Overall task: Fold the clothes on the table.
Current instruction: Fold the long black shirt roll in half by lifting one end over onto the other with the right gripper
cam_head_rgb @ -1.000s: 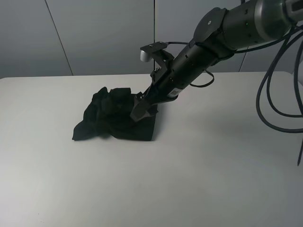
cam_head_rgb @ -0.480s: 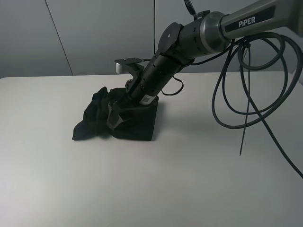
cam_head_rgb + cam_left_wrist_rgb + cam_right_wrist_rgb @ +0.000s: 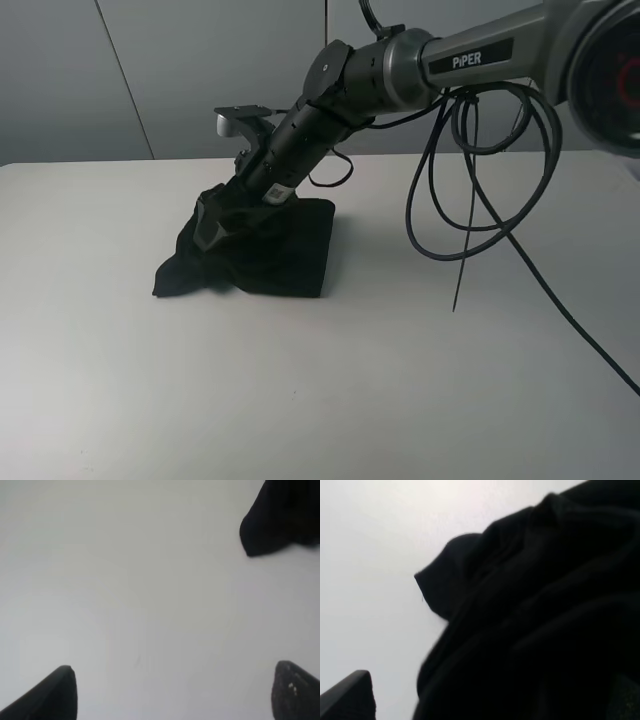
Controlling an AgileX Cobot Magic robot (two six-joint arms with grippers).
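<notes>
Right tool (image 3: 208, 232) has slid leftward over the clothes (image 3: 290, 255) (jaws spread).

- Clothes (image 3: 270, 250): plain black all over where they show; no print visible in any view.
- Table (image 3: 330, 400): plain white, matte, no pattern.
- Wall panels (image 3: 200, 70), far side: pale grey, with thin darker seams.
- Right arm (image 3: 400, 70): black and dark grey shell, white "PiPER" lettering on its far-right section, small white label near the wrist.
- Cables (image 3: 470, 200), right: black.
- Left gripper (image 3: 172, 692): black fingertips.
</notes>
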